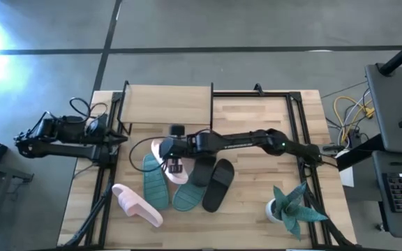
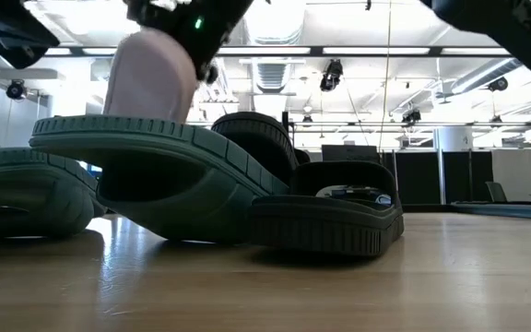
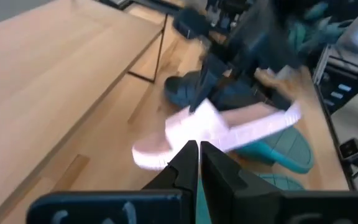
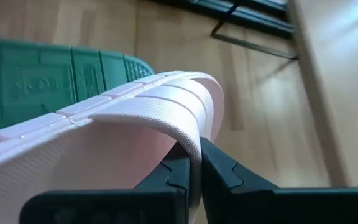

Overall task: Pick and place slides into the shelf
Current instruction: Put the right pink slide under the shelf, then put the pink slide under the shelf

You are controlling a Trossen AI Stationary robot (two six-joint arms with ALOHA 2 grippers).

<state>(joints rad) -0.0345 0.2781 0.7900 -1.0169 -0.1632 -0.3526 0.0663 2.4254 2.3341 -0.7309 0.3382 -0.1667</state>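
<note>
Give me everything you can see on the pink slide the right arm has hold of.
The pink slide is pale pink, rubbery-looking, with a wide, finely textured strap. The right claw is shut on the strap's edge. In the low view the slide hangs clear of the table, tilted, above the teal slides. From above it sits mid-table, just in front of the shelf, partly hidden by the arm. Its mate lies near the table's front-left edge.
</note>
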